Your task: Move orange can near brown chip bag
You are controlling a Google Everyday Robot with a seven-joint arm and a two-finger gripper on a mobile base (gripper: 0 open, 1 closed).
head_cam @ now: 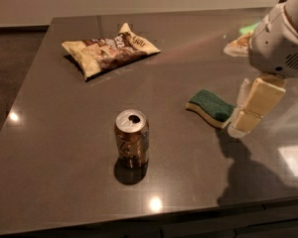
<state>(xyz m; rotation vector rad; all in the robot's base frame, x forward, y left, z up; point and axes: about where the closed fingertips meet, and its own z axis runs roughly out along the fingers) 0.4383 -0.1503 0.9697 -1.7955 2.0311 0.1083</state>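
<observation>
The orange can [132, 138] stands upright near the front middle of the dark table [59, 148], its silver top with the opening facing up. The brown chip bag [109, 49] lies flat at the far left of the table, well behind the can. My gripper [252, 108] hangs above the table at the right, just right of the sponge and far to the right of the can. It holds nothing that I can see.
A green-and-yellow sponge [211, 107] lies right of centre, next to the gripper. A patch of green light lies on the table at the far right, partly hidden by my arm [280, 38]. The table's front edge is close below the can.
</observation>
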